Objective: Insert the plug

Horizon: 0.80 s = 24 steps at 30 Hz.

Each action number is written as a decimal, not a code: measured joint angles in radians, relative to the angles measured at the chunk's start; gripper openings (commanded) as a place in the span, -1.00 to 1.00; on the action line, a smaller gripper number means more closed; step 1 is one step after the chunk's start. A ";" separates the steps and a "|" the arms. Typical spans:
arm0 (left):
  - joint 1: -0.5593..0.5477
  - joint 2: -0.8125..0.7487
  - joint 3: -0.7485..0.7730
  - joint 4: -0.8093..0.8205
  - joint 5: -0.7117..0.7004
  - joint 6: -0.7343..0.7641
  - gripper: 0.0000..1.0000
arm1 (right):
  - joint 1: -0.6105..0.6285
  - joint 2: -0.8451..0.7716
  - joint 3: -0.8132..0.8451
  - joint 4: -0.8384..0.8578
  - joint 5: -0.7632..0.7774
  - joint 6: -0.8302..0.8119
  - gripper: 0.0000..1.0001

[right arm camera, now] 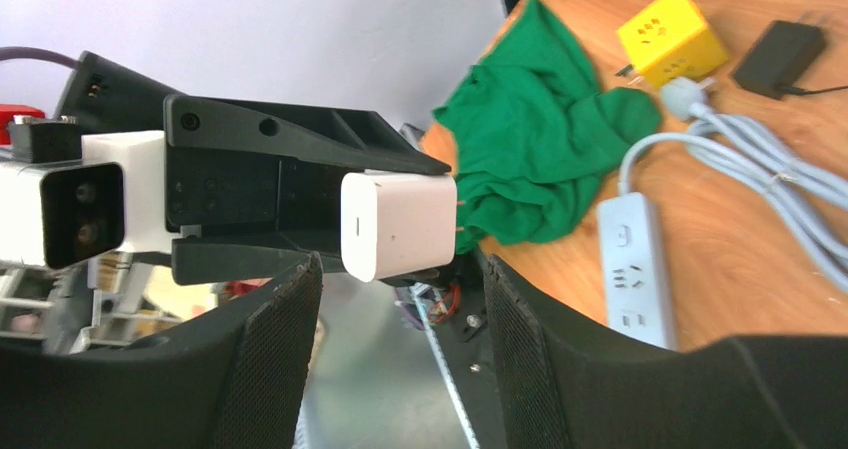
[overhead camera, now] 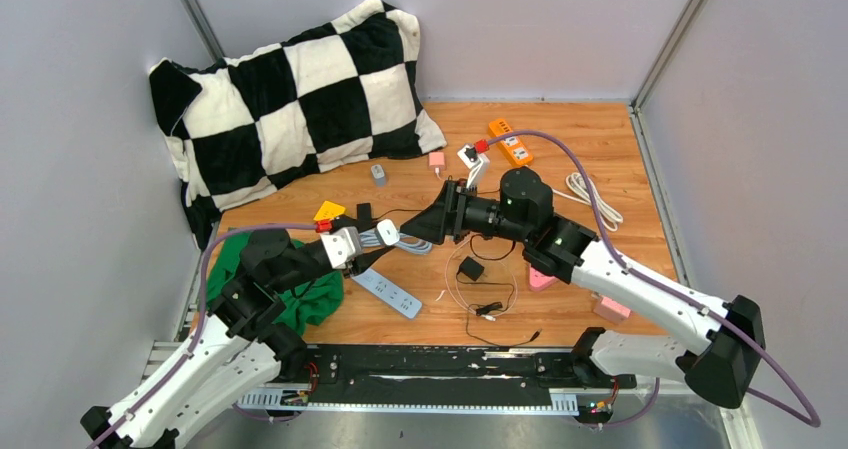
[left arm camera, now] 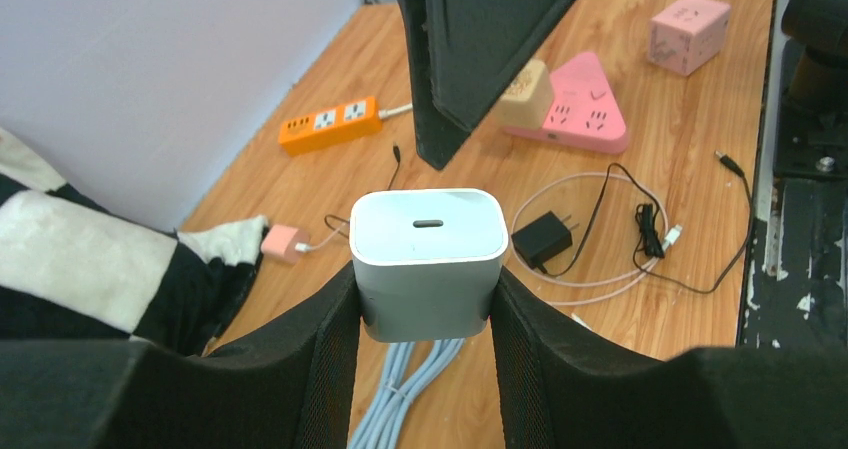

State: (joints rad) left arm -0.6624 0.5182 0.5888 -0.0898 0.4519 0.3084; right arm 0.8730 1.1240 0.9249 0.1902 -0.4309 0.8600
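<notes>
Left gripper (left arm camera: 425, 291) jaws clamped on charger (left arm camera: 428, 234), port facing up; right gripper (overhead camera: 410, 233) there, jaws apart, empty, just beside.

A pillow (overhead camera: 300, 89) leans in the worktop's (overhead camera: 600, 149) far left corner. At the near left lies a cloth (overhead camera: 310, 299), with a power strip (overhead camera: 388, 291) just right of it. Above them, the left tool (left arm camera: 425, 291) grips a charger (left arm camera: 428, 259), facing the right tool (right arm camera: 395, 269).

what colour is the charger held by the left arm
White; the charger shows best in the left wrist view.
</notes>
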 measured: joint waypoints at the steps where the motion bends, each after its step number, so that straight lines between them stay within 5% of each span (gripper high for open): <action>1: 0.000 0.008 0.008 -0.018 -0.005 0.008 -0.60 | 0.009 0.002 0.034 -0.055 0.031 -0.034 0.22; 14: 0.000 0.034 0.012 -0.093 -0.014 0.026 -0.57 | 0.135 0.187 0.282 -0.325 0.218 -0.222 0.05; 16: 0.000 0.035 0.012 -0.096 -0.015 0.029 -0.56 | 0.144 0.218 0.303 -0.343 0.228 -0.232 -0.20; 19: 0.000 0.039 0.011 -0.120 -0.035 0.029 -0.51 | 0.156 0.245 0.338 -0.373 0.251 -0.253 -0.91; 24: 0.006 0.048 0.003 -0.164 -0.058 0.032 -0.35 | 0.161 0.245 0.353 -0.404 0.301 -0.274 -1.00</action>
State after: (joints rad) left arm -0.6567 0.5667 0.5919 -0.2539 0.3935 0.3405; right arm 1.0340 1.3685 1.2781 -0.2138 -0.1295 0.5861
